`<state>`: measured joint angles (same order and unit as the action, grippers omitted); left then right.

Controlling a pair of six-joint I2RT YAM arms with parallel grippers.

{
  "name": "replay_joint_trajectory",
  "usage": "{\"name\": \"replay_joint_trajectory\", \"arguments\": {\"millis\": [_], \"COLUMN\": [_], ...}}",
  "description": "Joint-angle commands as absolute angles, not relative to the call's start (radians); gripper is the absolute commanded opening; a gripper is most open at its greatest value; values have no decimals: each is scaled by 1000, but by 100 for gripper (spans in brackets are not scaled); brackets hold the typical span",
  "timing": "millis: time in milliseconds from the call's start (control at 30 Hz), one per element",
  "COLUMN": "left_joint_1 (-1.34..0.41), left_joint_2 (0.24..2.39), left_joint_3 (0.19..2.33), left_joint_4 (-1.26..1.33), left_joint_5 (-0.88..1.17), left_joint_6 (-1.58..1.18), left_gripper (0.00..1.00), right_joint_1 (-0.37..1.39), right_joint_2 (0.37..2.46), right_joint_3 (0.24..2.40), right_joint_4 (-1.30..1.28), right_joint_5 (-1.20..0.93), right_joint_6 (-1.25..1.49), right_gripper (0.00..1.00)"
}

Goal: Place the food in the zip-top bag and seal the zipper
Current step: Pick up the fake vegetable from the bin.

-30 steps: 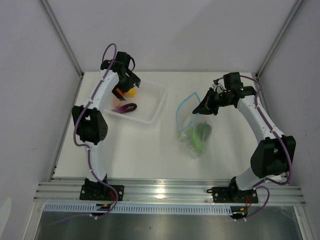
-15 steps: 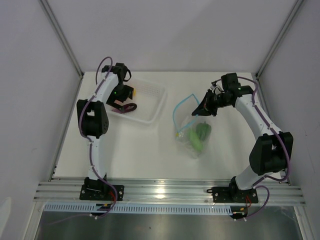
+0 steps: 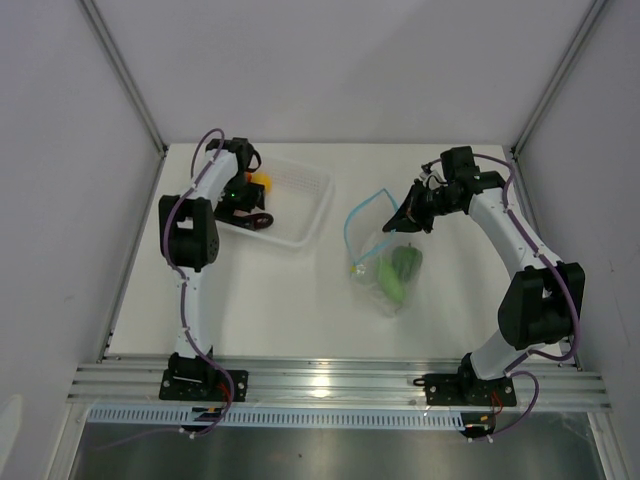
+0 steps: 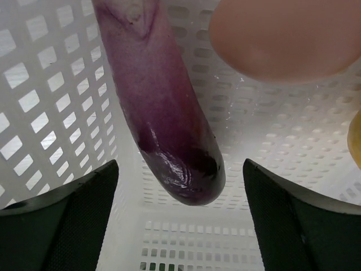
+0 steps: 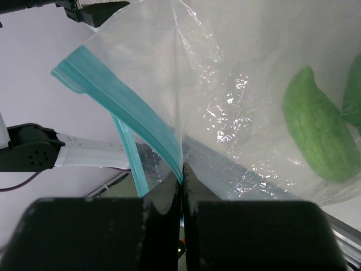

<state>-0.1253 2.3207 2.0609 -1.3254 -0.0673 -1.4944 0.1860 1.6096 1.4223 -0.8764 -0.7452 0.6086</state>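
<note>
Picking step: my left pincer (image 4: 178, 217) hangs wide over the eggplant (image 4: 161, 113) in the tray (image 4: 51, 84); next I'd close on it. My right pincer (image 5: 181, 180) clamps the bag (image 5: 225, 84) at its zipper (image 5: 113, 96).

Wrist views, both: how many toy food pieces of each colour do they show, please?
Purple: 1, eggplant
Pink: 1, peach
Yellow: 1, yellow piece, cut off
Green: 2, long green piece and darker green piece, in the bag
Total: 5
</note>
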Motion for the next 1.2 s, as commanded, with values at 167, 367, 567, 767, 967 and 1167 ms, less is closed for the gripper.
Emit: {"name": "replay_joint_trajectory", "arguments": {"millis": [167,367,567,767,967,1167], "left_joint_1": [-117,-115,-138,-199,-313,-431], "left_joint_2": [2310,2284,2194,2080,2023,1956], "left_joint_3": [2066,2013,1898,1913,2084,2123], "left_joint_4": [-1424,-1342,-1286,-1266,-1255,-1157], "left_joint_5": [-86,-74,-43,-8,17,96], "left_joint_6": [-1562,-1522,-1486,-1437,-1264,-1008], "left_gripper": [80,25,8,0,1,1], "right_joint_1": [181,179,166,160,160,161], "right_joint_2": [1612,1606,1592,1585,1572,1566], "right_joint_3": [1454,1454,1454,1456,1450,1453], "right_joint_4": [-873,-870,-871,-856,-857,-861], "right_joint_5": [-736,-735,-729,-730,-700,-660], "right_joint_6": [592,592,588,595,575,549], "right_gripper": [0,0,0,0,0,0]}}
